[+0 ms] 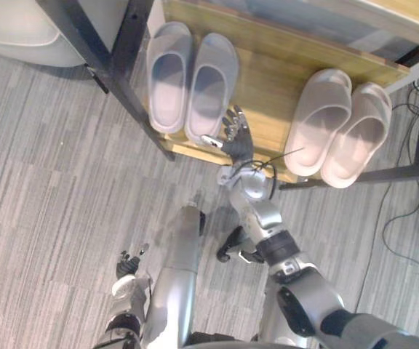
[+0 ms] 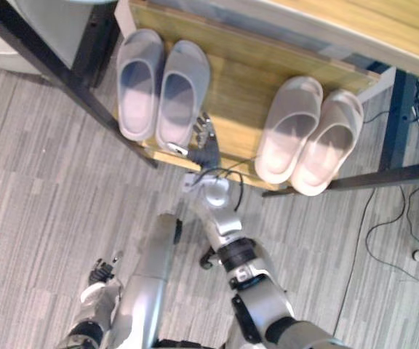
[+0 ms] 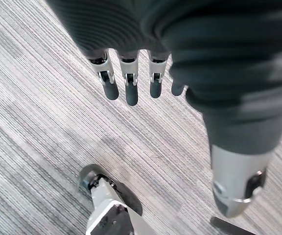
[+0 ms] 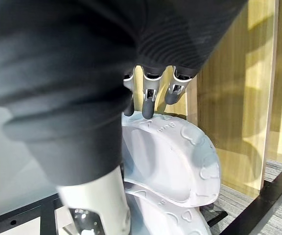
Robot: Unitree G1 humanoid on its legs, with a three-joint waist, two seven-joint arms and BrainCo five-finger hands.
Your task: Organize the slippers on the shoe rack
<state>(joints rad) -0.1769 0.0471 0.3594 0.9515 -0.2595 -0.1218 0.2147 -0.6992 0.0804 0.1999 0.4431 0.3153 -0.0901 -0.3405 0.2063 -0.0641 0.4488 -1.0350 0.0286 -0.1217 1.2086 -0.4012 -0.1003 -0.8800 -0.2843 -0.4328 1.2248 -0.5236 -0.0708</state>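
A grey-lilac pair of slippers lies side by side on the left of the wooden shelf of the shoe rack. A pale pink pair lies on the right, heels over the front edge. My right hand is at the shelf's front edge by the heel of the inner grey slipper. Its fingers are straight and open, with the tips at that slipper's rim. My left hand hangs low over the carpet, its fingers straight and holding nothing.
Black metal legs and a crossbar frame the rack. A white rounded object stands at the far left behind the frame. Cables lie on the grey carpet at the right.
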